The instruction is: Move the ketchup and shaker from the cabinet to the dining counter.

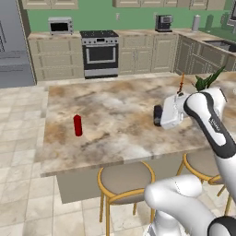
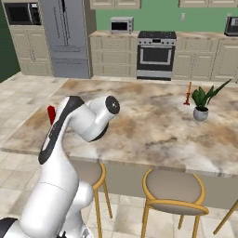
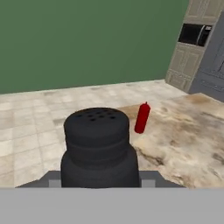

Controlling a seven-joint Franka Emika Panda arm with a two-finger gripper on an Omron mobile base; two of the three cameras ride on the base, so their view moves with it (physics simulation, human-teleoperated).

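I have the small black ribbed shaker (image 3: 97, 146) pinched around its body in my gripper (image 1: 159, 116) over the mottled brown-beige marble dining counter (image 1: 120, 115) (it looks rigid, light, probably top-tippy).

1. Dining counter (image 1: 115, 120): broad bare marble is left between the ketchup (image 1: 78, 125) and the potted plant (image 2: 201, 103).
2. Candlestick (image 2: 188, 94): set beside the plant, far corner obstructed.
3. Stools (image 2: 173, 190): tucked under the near edge.
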